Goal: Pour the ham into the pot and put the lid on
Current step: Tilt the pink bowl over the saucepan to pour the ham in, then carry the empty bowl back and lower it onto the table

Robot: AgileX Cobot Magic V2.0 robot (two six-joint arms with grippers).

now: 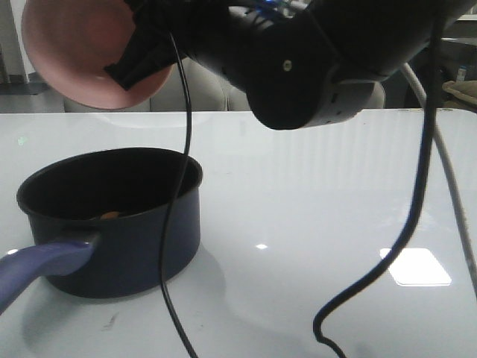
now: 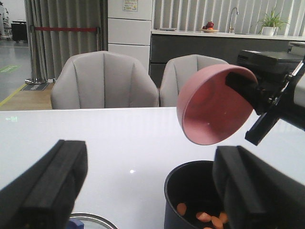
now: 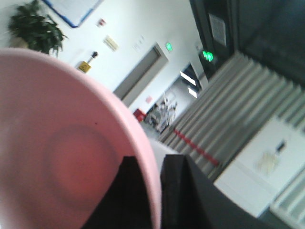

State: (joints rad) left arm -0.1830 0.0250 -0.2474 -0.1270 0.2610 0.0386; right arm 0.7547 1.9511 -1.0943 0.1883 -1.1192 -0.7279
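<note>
The dark navy pot (image 1: 141, 239) with its purple-blue handle (image 1: 37, 268) stands at the front left of the table. Ham (image 2: 205, 217) lies on its black bottom; one chunk shows in the front view (image 1: 109, 215). My right gripper (image 1: 130, 63) is shut on the rim of a pink bowl (image 1: 71, 52), which is tipped on its side above the pot and looks empty (image 2: 212, 107). The right wrist view shows the fingers clamped on the rim (image 3: 155, 191). My left gripper (image 2: 150, 191) is open and empty, raised beside the pot. The lid's (image 2: 93, 220) metal rim shows below it.
Black cables (image 1: 175, 224) hang from the right arm (image 1: 298, 60) in front of the pot and over the table's right half. Two grey chairs (image 2: 105, 81) stand behind the white table (image 1: 313, 194). A counter runs along the back wall.
</note>
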